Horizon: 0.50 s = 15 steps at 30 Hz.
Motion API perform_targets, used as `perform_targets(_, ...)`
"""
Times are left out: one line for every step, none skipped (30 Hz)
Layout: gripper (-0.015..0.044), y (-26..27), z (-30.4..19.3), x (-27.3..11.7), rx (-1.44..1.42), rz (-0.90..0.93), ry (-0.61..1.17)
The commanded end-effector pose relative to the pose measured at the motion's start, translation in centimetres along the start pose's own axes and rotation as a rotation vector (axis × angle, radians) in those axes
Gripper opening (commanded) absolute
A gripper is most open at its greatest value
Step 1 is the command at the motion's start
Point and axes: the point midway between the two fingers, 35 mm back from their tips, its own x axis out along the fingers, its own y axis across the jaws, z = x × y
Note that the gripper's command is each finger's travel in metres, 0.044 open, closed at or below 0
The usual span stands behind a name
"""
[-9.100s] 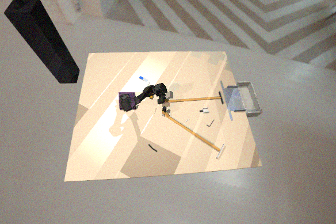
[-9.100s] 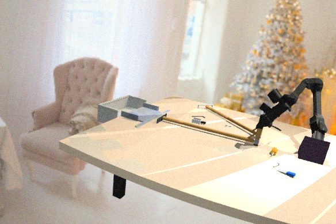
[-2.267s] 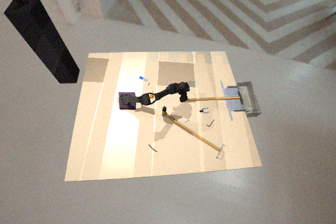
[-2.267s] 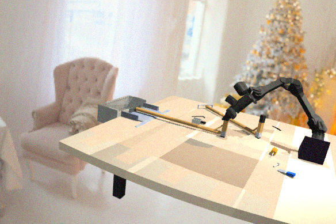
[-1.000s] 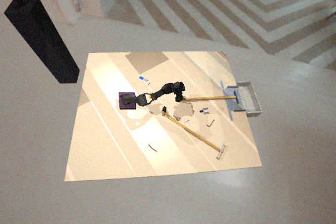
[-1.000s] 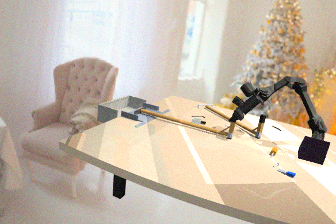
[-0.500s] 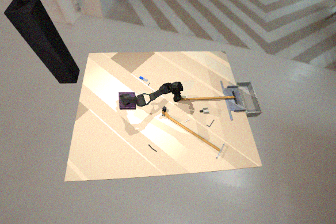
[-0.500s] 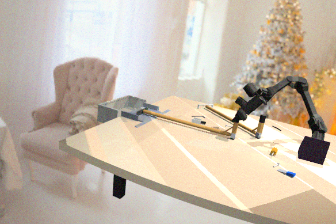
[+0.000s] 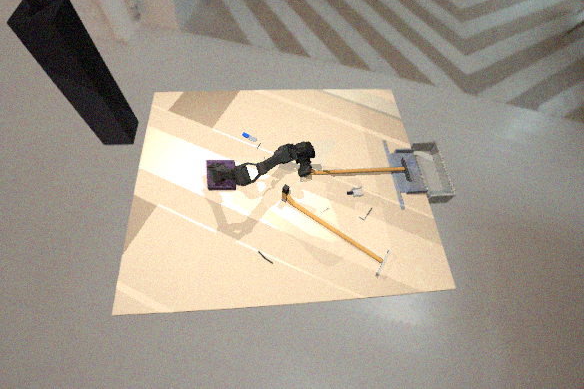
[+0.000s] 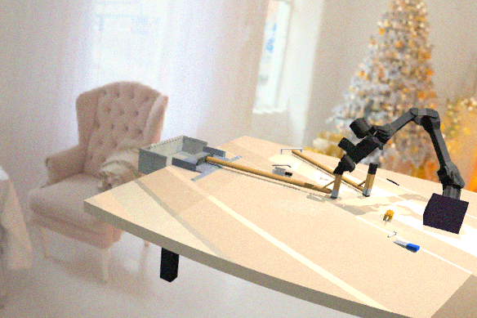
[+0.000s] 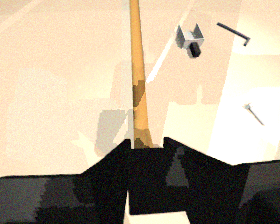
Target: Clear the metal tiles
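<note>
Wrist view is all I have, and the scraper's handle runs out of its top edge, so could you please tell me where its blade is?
Observer: The scraper has its dark blade over the bench plate, short of the catch box.
Operator: Thank you; is the other long tool's head near the plate?
Observer: No, that crosspiece lies over the tabletop, apart from the plate.

Pale table (image 9: 200, 271) (image 10: 286, 254) (image 11: 56, 65) with bench plate (image 9: 412, 186) (image 10: 185, 163) and blue-ended marker-like item (image 9: 249, 136) (image 10: 407, 245).
</note>
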Motion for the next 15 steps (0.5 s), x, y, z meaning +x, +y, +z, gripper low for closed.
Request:
perform_targets(0.0,-0.2,0.4,-0.8,0.012,-0.004,-0.019)
perform_targets(0.0,-0.2,0.3,-0.8,0.012,-0.004,-0.019)
perform_targets(0.0,-0.2,0.2,-0.9,0.012,-0.004,-0.019)
perform_targets(0.0,-0.2,0.1,-1.0,0.012,-0.004,-0.019)
perform_targets(0.0,-0.2,0.0,-1.1,0.012,-0.004,-0.019)
perform_targets(0.0,-0.2,-0.1,-1.1,0.012,-0.004,-0.019)
perform_targets(0.0,-0.2,-0.2,-1.2,0.012,-0.004,-0.019)
perform_targets(0.0,-0.2,-0.3,-1.3,0.012,-0.004,-0.019)
perform_targets(0.0,-0.2,-0.3,-1.3,0.012,-0.004,-0.019)
perform_targets(0.0,-0.2,-0.4,-1.4,0.012,-0.004,-0.019)
perform_targets(0.0,-0.2,-0.5,-1.5,0.012,-0.004,-0.019)
perform_targets(0.0,-0.2,-0.6,-1.5,0.012,-0.004,-0.019)
perform_targets(0.0,-0.2,-0.7,-1.6,0.012,-0.004,-0.019)
perform_targets(0.0,-0.2,-0.8,-1.7,0.012,-0.004,-0.019)
perform_targets(0.0,-0.2,-0.9,-1.8,0.012,-0.004,-0.019)
